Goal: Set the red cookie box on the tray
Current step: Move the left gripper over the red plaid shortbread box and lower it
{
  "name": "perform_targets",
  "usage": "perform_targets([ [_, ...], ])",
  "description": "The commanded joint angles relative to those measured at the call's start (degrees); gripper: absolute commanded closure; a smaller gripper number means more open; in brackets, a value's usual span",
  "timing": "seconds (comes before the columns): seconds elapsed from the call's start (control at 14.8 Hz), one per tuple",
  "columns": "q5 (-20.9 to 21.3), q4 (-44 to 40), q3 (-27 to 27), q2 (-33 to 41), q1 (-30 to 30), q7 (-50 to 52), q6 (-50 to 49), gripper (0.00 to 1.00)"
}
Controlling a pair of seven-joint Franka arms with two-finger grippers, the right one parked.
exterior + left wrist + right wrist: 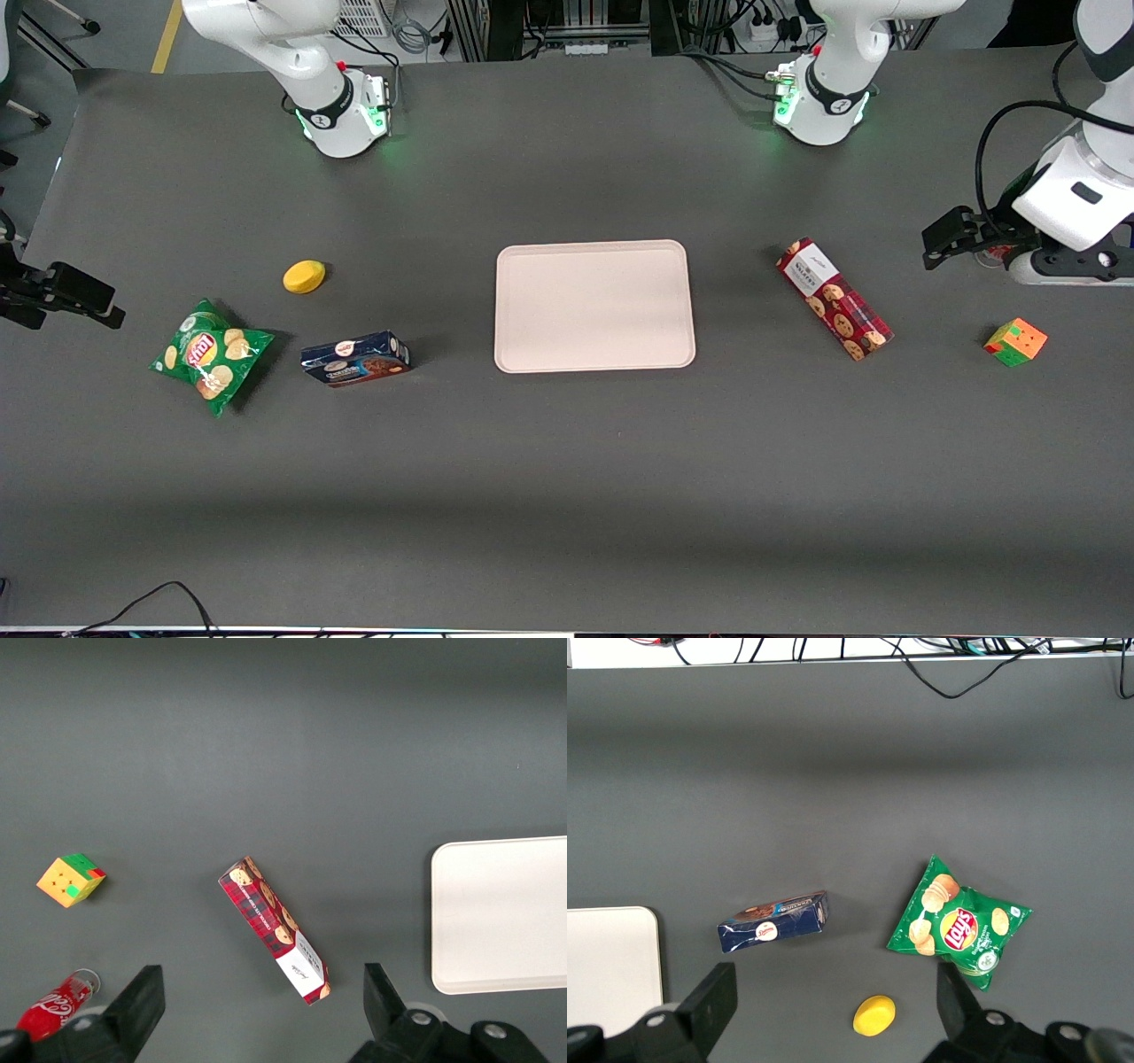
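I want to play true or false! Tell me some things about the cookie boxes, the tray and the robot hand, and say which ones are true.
1. The red cookie box lies on the tray. False: it lies on the table, beside the tray and apart from it.
2. The gripper is open and holds nothing. True.
3. Nothing lies on the tray. True.
4. The blue cookie box sits next to the puzzle cube. False: the blue box is toward the parked arm's end, the cube toward the working arm's end.
5. The gripper hangs above the table near the red cookie box. True.
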State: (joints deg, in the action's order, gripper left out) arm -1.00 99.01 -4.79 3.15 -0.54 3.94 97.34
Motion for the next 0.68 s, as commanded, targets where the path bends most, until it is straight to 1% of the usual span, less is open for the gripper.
perform_targets([
  [0.0,-0.58,-1.63,0.14,-0.51,-0.25,-0.25,-2.07,0.0],
  [0.14,0.29,-2.68,0.05,-1.04,-0.34,-0.16,-2.16,0.0],
  [0.61,0.91,-2.68,0.22,-2.53,-0.16,-0.78,-3.83,0.0],
])
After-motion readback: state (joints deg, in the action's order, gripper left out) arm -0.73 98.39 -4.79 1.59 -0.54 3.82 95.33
